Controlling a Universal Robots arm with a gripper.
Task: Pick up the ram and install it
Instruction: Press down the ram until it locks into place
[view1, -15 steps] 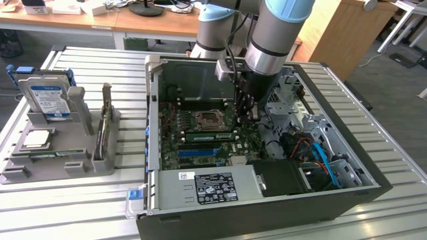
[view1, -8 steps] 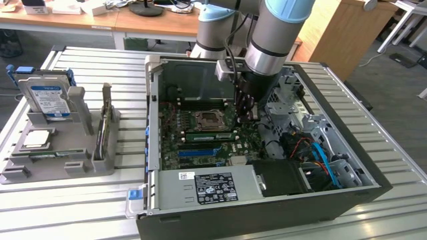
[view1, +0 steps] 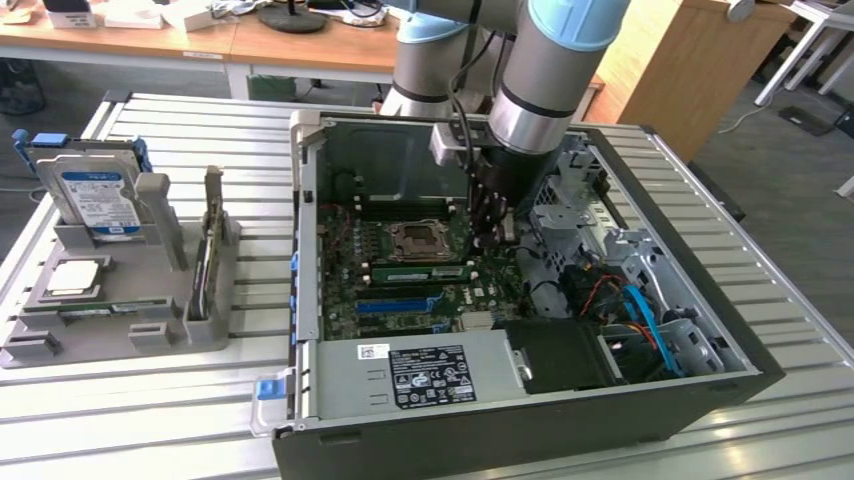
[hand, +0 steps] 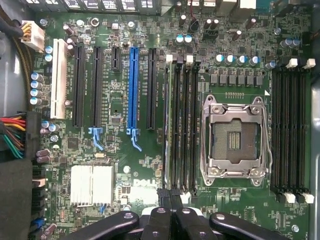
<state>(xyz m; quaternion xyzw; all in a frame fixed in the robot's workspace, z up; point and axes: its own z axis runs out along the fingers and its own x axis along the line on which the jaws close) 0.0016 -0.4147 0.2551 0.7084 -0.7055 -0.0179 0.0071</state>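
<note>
In the case (view1: 534, 430) mid-bench (view1: 134, 420), the ram (view1: 424, 272) stands on edge in a slot beside the empty socket (view1: 416, 240). The hand (view1: 491, 232), shut and empty, hangs over the ram's far end, seemingly to press it home.

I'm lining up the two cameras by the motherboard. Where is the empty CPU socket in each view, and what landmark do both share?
Exterior view: the CPU socket sits mid-board inside the open computer case, toward the exterior view's left of the arm.
Wrist view: the CPU socket, silver-framed, lies between two banks of black memory slots.
Shared landmark: the blue expansion slot.
</note>
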